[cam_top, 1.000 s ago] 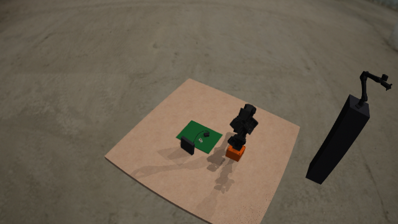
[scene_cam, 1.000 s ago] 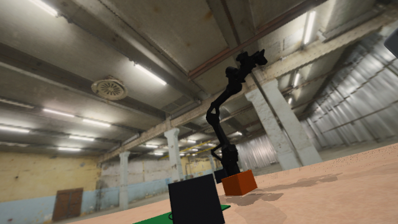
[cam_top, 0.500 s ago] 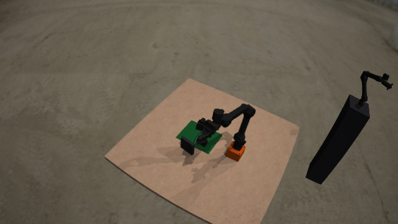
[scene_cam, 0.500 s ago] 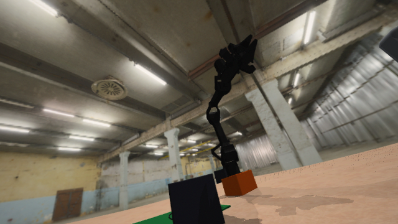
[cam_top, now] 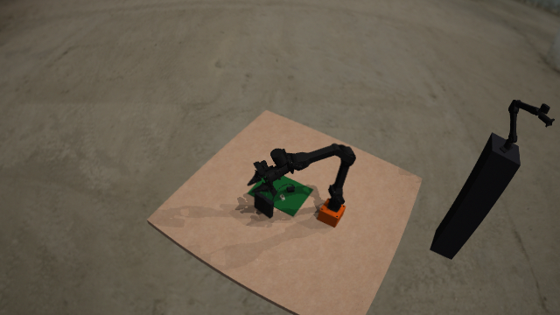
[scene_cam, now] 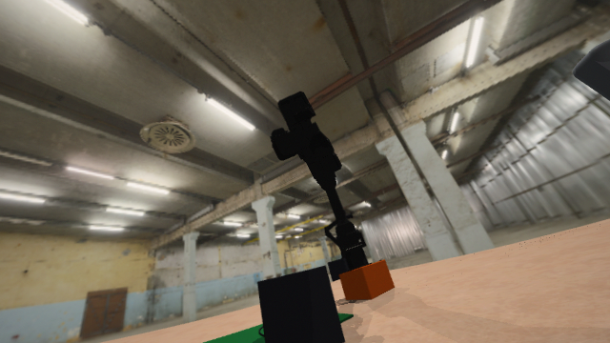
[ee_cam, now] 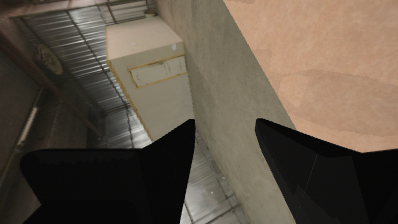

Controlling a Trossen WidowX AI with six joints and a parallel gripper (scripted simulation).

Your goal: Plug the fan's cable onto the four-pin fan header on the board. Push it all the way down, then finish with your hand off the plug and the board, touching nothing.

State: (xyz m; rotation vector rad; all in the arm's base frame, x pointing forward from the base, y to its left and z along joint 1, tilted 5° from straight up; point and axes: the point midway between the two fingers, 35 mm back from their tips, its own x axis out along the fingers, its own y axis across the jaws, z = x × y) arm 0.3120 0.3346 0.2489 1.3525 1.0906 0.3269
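Note:
The green board (cam_top: 294, 209) (scene_cam: 233, 336) lies flat on the tabletop. A black upright slab (cam_top: 263, 206) (scene_cam: 300, 305), seemingly the fan, stands at the board's edge. A thin dark cable (cam_top: 283, 185) arcs over the board towards a small dark block (cam_top: 290, 189). A tiny pale piece (cam_top: 283, 198) sits on the board near that block. The plug and the header pins are too small to tell apart. My gripper (cam_top: 262, 191) (ee_cam: 224, 124) is open and empty, with a wide gap between its fingertips. It is raised above the board and fan side, pointing outwards.
The orange base block (cam_top: 330, 215) (scene_cam: 366, 282) carries the arm, to the right of the board in the top view. The tan tabletop (cam_top: 350, 262) (ee_cam: 345, 60) ends at an edge beyond the fingers. A separate black pedestal (cam_top: 477, 197) with another small arm stands off the table.

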